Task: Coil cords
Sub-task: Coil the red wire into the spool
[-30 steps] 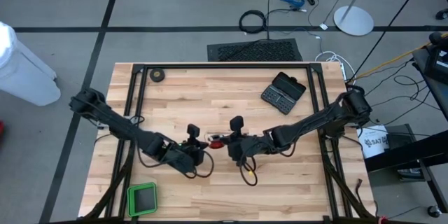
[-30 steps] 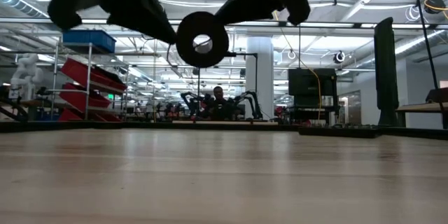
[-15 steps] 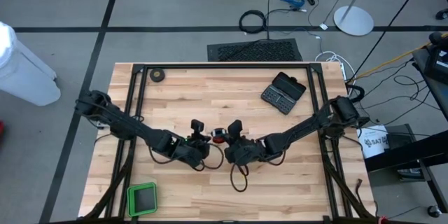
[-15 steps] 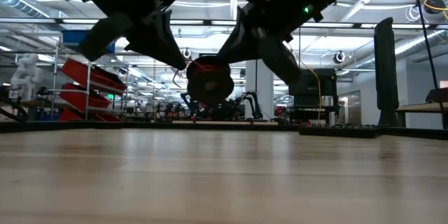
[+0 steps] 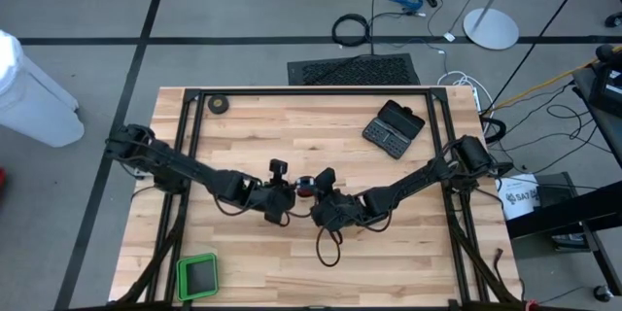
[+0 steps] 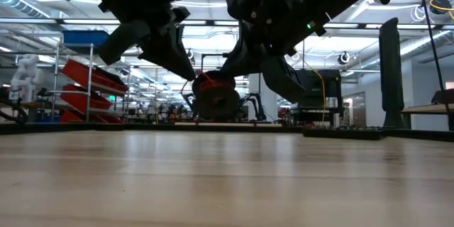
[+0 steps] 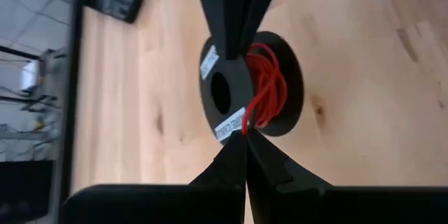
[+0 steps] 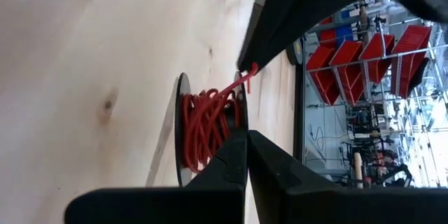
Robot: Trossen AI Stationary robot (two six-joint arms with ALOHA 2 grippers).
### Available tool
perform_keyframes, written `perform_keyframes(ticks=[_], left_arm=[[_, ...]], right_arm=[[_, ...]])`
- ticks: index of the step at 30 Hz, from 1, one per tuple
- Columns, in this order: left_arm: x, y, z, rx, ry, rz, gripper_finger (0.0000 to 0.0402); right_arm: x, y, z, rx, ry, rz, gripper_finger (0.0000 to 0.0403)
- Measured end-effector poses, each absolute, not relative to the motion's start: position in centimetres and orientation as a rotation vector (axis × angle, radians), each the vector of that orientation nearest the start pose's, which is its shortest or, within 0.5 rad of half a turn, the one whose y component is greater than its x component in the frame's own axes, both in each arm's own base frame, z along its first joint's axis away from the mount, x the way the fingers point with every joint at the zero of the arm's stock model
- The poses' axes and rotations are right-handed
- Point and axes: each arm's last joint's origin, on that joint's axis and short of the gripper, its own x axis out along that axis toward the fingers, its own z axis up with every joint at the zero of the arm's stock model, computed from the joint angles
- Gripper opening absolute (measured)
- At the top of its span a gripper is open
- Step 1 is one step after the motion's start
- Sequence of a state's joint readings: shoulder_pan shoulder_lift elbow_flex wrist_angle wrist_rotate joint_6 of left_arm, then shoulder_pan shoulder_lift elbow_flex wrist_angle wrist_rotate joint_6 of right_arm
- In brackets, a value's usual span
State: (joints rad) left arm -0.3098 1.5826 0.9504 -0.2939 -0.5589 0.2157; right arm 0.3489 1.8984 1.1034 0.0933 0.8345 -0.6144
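Observation:
The small black reel (image 5: 305,189) with the thin red wire (image 7: 269,87) wound on it hangs low over the middle of the table, between my two grippers. My left gripper (image 5: 290,192) comes at it from the table's left and is shut on the wire's loose end. My right gripper (image 5: 317,197) comes from the right and is shut on the reel. In the low view the reel (image 6: 215,98) shows just above the table top. I cannot tell whether its lower rim touches the wood. My left gripper pinches the red wire's free end (image 7: 245,127) between its two fingertips, right beside the reel's rim, slanting down from the table's left. The short stretch of wire runs from the tips onto the windings. My right gripper pinches the rim of one flange (image 8: 240,127) between its two fingertips, slanting down from the table's right. The reel stands on edge in this hold, its flanges upright.
A black tape roll (image 5: 220,104) lies at the far left corner. An open black case (image 5: 393,127) sits at the far right. A green-framed box (image 5: 197,275) is at the near left. Black frame rails (image 5: 190,146) run along the table's sides.
Both grippers have come down together toward the table with the reel, the left one also moving toward the table's right. The reel has sunk from well above the table to just over it. It has turned, so its red windings now show above one flange in the low view.

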Motion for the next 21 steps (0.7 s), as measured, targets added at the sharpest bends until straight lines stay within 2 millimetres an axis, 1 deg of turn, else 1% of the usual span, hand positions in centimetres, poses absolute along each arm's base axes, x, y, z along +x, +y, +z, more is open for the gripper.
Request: perform_keyframes(ticks=[3, 6, 13, 18, 21], left_arm=[[30.4, -7.8, 19.4, 0.564, 0.886, 0.095, 0.0], [30.6, -7.9, 18.5, 0.561, 0.914, 0.068, 0.0], [31.0, -8.0, 16.7, 0.582, 0.972, 0.06, 0.0], [31.2, -7.6, 16.4, 0.58, 0.981, 0.077, 0.0], [31.3, -7.2, 16.5, 0.573, 0.982, 0.087, 0.0]], right_arm=[[37.0, 11.1, 16.4, -0.979, 0.73, -0.272, 0.0], [37.1, 11.0, 16.3, -0.98, 0.737, -0.27, 0.0], [37.0, 10.5, 15.4, -0.981, 0.794, -0.269, 0.0], [36.9, 10.1, 15.2, -0.956, 0.809, -0.256, 0.0], [37.1, 10.1, 15.1, -0.921, 0.804, -0.185, 0.0]])
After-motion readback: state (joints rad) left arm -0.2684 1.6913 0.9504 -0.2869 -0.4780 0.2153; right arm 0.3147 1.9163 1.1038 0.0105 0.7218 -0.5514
